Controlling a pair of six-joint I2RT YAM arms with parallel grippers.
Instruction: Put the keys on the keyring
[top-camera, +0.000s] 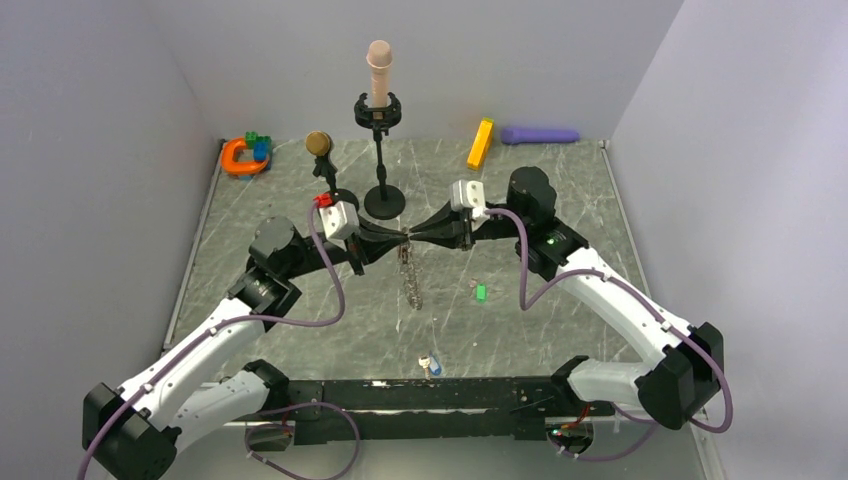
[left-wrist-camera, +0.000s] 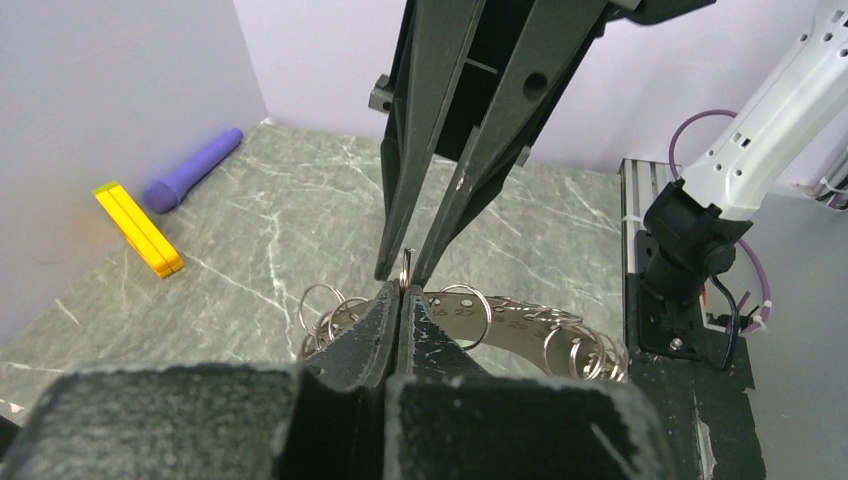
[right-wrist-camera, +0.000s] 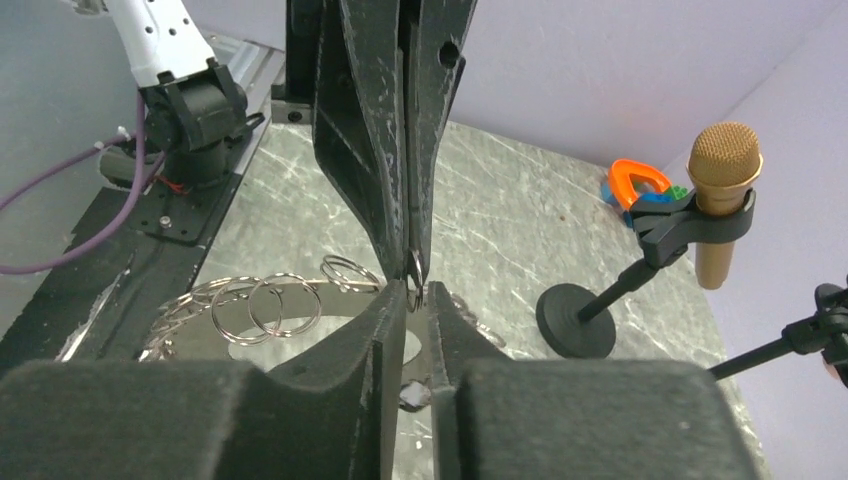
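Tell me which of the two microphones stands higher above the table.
The pale pink microphone, held in a black shock mount at the back centre. The gold microphone sits clearly lower, to its left.

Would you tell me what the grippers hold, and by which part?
Only the left gripper pinches the keyring, by a small split ring at its top, with the right gripper open around that ring; it hangs beneath them.

The keyring (top-camera: 410, 272), a silver ring fringed with small split rings, hangs upright, held by its top. The green key (top-camera: 481, 292) lies on the table (top-camera: 370, 340), near its right.
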